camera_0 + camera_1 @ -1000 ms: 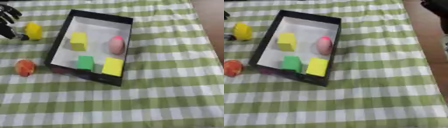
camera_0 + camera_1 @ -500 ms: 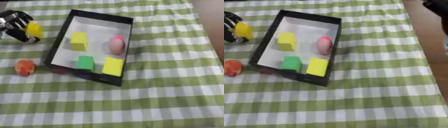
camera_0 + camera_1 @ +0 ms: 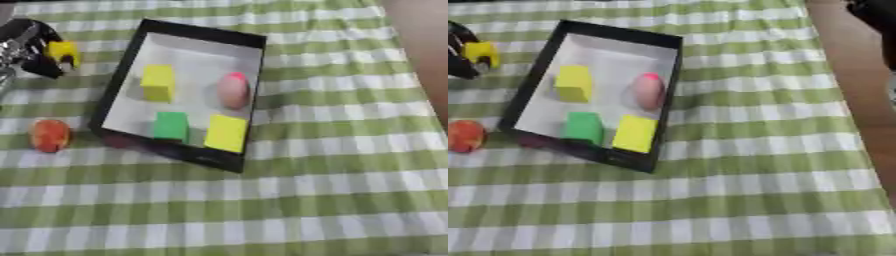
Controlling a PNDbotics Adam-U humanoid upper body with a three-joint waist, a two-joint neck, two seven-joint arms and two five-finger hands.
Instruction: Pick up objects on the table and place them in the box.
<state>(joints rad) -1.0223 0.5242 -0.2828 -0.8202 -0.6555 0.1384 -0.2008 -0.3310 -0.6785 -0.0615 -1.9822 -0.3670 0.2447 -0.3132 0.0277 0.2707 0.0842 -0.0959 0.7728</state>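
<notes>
The left hand [image 3: 31, 47] partly hides a small yellow object [image 3: 64, 51], shape unclear.

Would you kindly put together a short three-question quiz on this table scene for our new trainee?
1. True or false: the left hand is curled round the yellow object.
2. How many items lie inside the box? A) two B) four C) six
3. Fill in: the red-orange object lies on the checked cloth, outside the box on its ____ side.

Key: 1 true; 2 B; 3 left.
</notes>
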